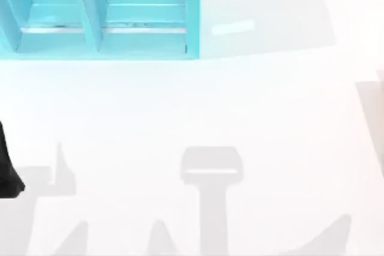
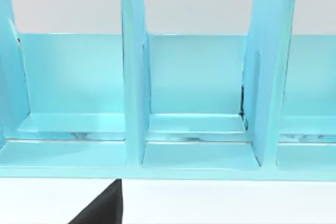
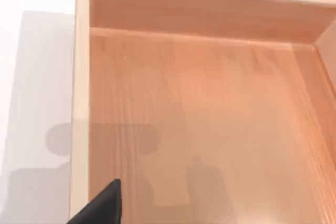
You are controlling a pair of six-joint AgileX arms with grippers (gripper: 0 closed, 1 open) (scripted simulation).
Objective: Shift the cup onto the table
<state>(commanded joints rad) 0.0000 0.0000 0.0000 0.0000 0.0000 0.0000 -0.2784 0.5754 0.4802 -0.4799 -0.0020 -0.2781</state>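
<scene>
Nearest, along the near edge of the white counter (image 1: pixel 240 106), lie only the grey shadows of the two arms. A black part of the left arm pokes in at the left edge. From its wrist camera the left hand (image 2: pixel 105 205) appears as one dark sliver held low in front of the shelf unit; whether it is spread or pressed together I cannot tell. The right hand (image 3: pixel 102 205) is likewise a single black tip, hanging over an open wooden box (image 3: pixel 210 103) that sits on the counter. Its state I cannot tell either, though nothing seems to be pinched in it. Farther back, the middle of the counter is bare and glossy. At the far left corner stands the turquoise shelf unit (image 1: pixel 144 28), its upright dividers forming open compartments whose floors look bare from here. As for the cup, I cannot say where it is, so its look and how it stands must be left unsaid. My judgement is that the task is barely begun: no cup rests on the counter, finding and gripping it lies ahead, and the setting-down is wholly to come.
</scene>
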